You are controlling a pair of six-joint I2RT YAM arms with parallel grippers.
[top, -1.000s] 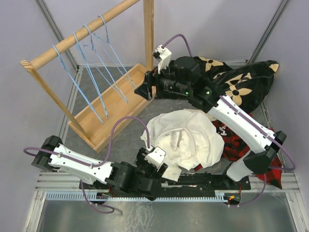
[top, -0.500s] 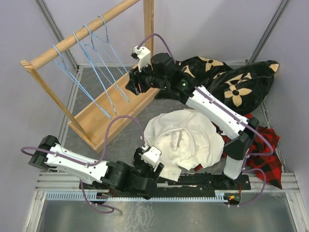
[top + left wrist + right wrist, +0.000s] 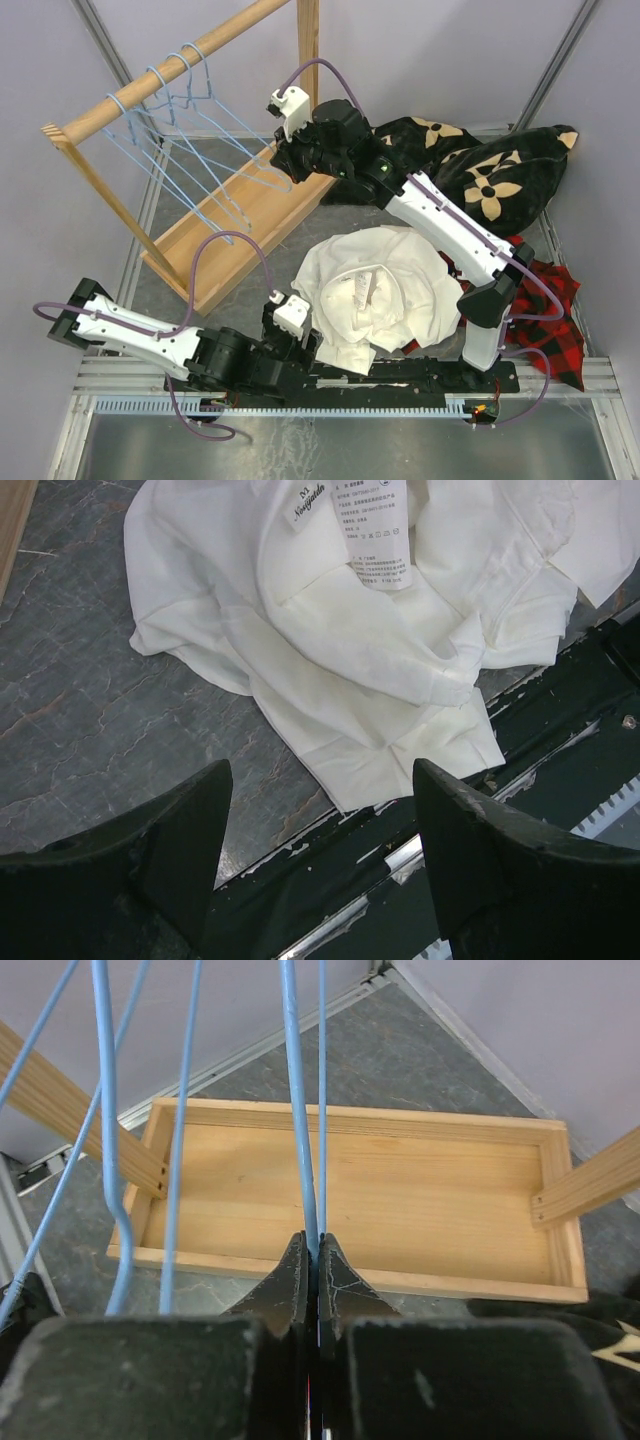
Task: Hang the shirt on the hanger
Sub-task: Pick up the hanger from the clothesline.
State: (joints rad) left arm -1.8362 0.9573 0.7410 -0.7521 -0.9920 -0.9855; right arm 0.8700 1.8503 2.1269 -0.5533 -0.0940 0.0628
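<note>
Seen from above, the right tool (image 3: 285, 160) has clenched on the lower wire of the nearest hanger (image 3: 268, 168). The four blue hangers, which hung straight half a second ago, now slant toward it along the wooden rail (image 3: 170, 70), and the left tool (image 3: 312, 345) has drawn back a little from the shirt (image 3: 375, 285) lying crumpled on the counter (image 3: 300, 225). The left wrist view shows the left tool (image 3: 320, 775) spread wide and grasping nothing, poised over the hem of the shirt (image 3: 340, 650) near the counter's front edge. The right wrist view shows the right tool (image 3: 312, 1250) pinched tight on the hanger (image 3: 292, 1110) wire above the wooden tray (image 3: 400, 1200).
</note>
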